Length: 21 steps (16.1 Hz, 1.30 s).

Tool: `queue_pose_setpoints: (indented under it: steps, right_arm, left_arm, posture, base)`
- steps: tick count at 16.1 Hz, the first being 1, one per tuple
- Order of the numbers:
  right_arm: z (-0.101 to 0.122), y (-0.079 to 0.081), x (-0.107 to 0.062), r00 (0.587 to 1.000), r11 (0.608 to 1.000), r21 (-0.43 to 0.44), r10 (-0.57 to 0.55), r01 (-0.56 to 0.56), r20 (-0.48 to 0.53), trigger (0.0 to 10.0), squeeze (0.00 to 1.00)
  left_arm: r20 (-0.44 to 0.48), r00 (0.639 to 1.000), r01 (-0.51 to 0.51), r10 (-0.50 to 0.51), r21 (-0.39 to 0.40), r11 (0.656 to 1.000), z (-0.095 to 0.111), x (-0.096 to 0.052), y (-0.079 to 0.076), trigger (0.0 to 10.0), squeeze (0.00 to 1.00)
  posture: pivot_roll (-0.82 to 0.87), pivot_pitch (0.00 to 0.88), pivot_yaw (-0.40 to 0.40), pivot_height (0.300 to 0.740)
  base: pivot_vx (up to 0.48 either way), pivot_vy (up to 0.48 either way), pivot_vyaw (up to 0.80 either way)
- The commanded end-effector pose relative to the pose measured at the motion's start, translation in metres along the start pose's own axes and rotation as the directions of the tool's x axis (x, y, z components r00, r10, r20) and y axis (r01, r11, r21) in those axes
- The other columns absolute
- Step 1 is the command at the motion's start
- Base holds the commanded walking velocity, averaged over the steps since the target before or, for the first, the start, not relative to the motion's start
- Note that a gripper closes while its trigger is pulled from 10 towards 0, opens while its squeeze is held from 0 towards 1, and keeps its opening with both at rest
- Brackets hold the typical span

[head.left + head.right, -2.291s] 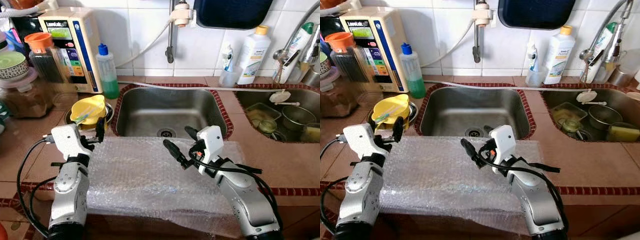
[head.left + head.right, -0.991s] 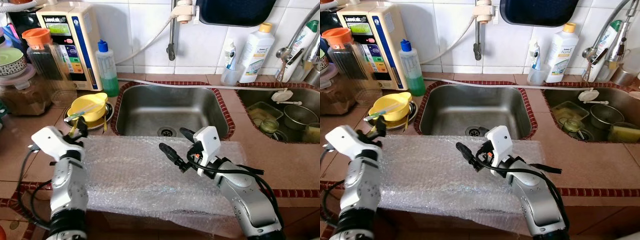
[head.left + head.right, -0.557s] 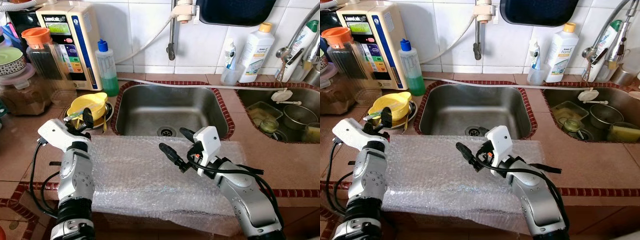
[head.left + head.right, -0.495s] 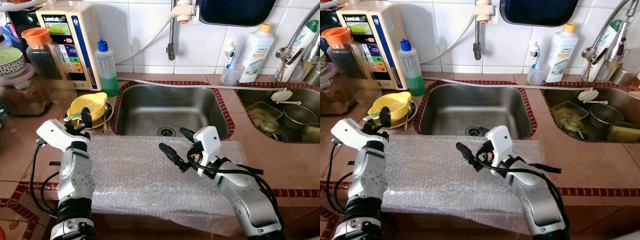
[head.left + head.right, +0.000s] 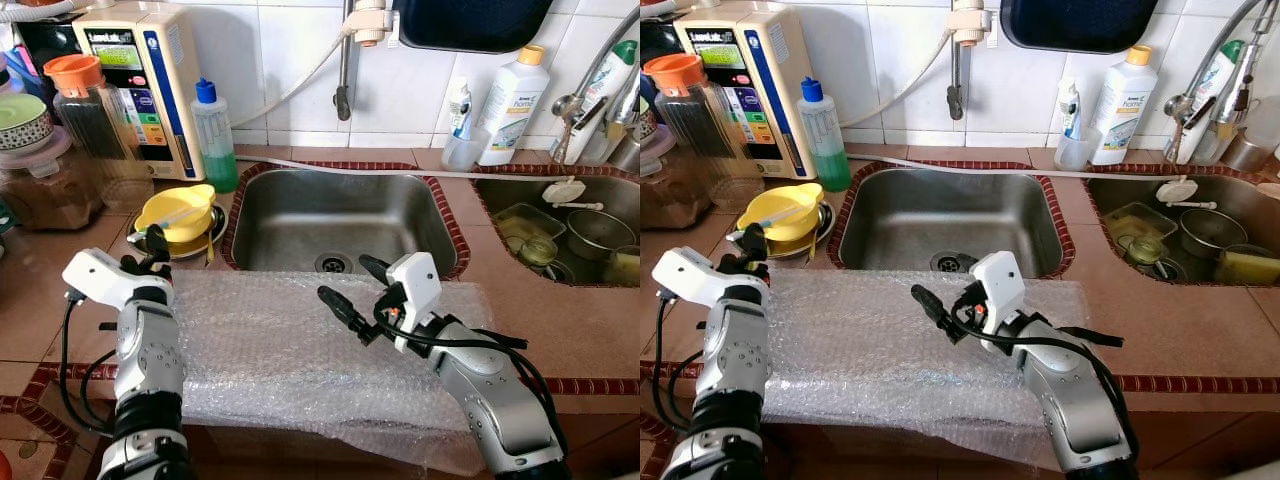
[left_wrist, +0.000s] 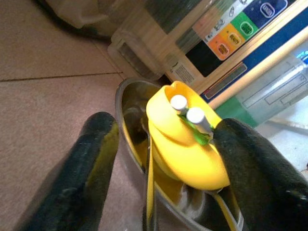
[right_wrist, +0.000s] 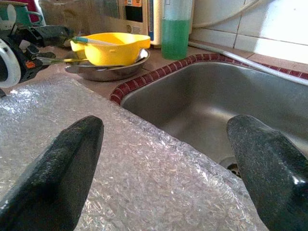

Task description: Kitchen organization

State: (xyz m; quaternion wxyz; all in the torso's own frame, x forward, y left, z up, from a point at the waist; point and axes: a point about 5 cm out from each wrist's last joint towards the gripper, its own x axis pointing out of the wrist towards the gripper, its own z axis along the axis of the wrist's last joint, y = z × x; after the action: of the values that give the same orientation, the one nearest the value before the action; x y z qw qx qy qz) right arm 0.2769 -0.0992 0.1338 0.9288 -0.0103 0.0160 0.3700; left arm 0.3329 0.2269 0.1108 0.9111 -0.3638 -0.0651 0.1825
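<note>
Left gripper (image 6: 163, 159), fingers wide, aimed at yellow bowl (image 5: 178, 213) at ten o'clock; straddle rim, close gently (utensils inside). Right gripper (image 5: 350, 290) fingers wide over bubble wrap (image 5: 300, 350).

The sink (image 5: 340, 215) is brushed steel with a dull sheen, set in a matt terracotta tile counter (image 5: 520, 320) under glossy white wall tiles (image 5: 290, 50). Across the near edge lies clear bubble wrap (image 5: 290, 350) — crinkled and glinting. At the left, a glossy yellow plastic bowl (image 5: 178, 212) sits in a shiny metal dish (image 6: 132, 144) — beside a translucent plastic bottle (image 5: 215, 140).
</note>
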Motion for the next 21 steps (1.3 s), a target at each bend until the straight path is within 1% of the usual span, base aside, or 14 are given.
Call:
queue_pose_setpoints:
  steps: [1,2,3,4,5,6,7,8,10,21]
  right_arm:
    - [0.006,0.004,-0.001,0.999,0.999,-0.013,0.029,-0.029,0.023,10.0,0.0]
    - [0.007,0.005,-0.001,0.999,0.999,-0.012,0.04,-0.04,0.028,10.0,0.0]
    - [0.008,0.007,-0.001,0.997,0.998,-0.003,0.065,-0.065,0.034,10.0,0.0]
    - [0.009,0.007,-0.001,0.996,0.997,0.005,0.083,-0.083,0.034,10.0,0.0]
    - [0.01,0.008,-0.001,0.994,0.995,0.008,0.103,-0.103,0.031,10.0,0.0]
    - [0.01,0.008,0.0,0.993,0.993,0.009,0.115,-0.116,0.03,10.0,0.0]
    - [0.012,0.008,0.0,0.992,0.992,0.021,0.124,-0.125,0.033,10.0,0.0]
    - [0.014,0.009,0.0,0.989,0.989,0.04,0.142,-0.144,0.038,10.0,0.0]
    - [0.014,0.011,0.0,0.986,0.985,0.047,0.165,-0.167,0.035,10.0,0.0]
    - [0.013,0.012,0.002,0.985,0.983,0.071,0.169,-0.171,0.03,10.0,0.0]
  left_arm:
    - [0.01,1.0,-0.015,0.015,0.004,1.0,0.003,0.003,0.0,2.9,0.0]
    - [0.009,1.0,-0.02,0.02,-0.002,1.0,0.003,0.004,0.0,8.9,0.0]
    - [0.01,1.0,-0.023,0.023,-0.013,1.0,0.004,0.005,0.001,10.0,0.0]
    - [0.012,1.0,-0.016,0.016,-0.018,1.0,0.004,0.005,-0.002,10.0,0.0]
    - [0.018,1.0,-0.011,0.011,-0.03,1.0,0.004,0.006,-0.003,8.6,0.0]
    - [0.024,1.0,-0.01,0.011,-0.031,0.999,0.004,0.006,-0.004,5.3,0.0]
    - [0.03,1.0,-0.008,0.009,-0.036,0.999,0.005,0.007,-0.005,0.0,0.0]
    - [0.041,0.999,-0.007,0.009,-0.04,0.999,0.008,0.007,-0.006,0.0,0.0]
    - [0.053,0.999,-0.007,0.009,-0.041,0.999,0.011,0.009,-0.005,0.0,0.0]
    - [0.067,0.998,-0.011,0.014,-0.045,0.999,0.014,0.009,-0.004,0.0,0.0]
  posture:
    - [-0.24,0.012,0.027,0.74]
    - [-0.24,0.012,0.027,0.74]
    - [-0.24,0.012,0.027,0.74]
    - [-0.24,0.012,0.027,0.74]
    - [-0.24,0.012,0.027,0.74]
    - [-0.24,0.012,0.028,0.74]
    - [-0.24,0.012,0.03,0.74]
    - [-0.24,0.011,0.029,0.74]
    - [-0.24,0.012,0.029,0.74]
    - [-0.24,0.007,0.031,0.74]
  base:
    - [0.0,0.0,0.0]
    - [0.0,0.0,0.0]
    - [0.0,0.0,0.0]
    - [0.0,0.0,0.0]
    - [0.0,0.0,0.0]
    - [0.0,0.0,0.0]
    - [0.0,0.0,0.0]
    - [0.0,0.0,0.0]
    - [0.0,0.0,0.0]
    - [0.0,0.0,0.0]
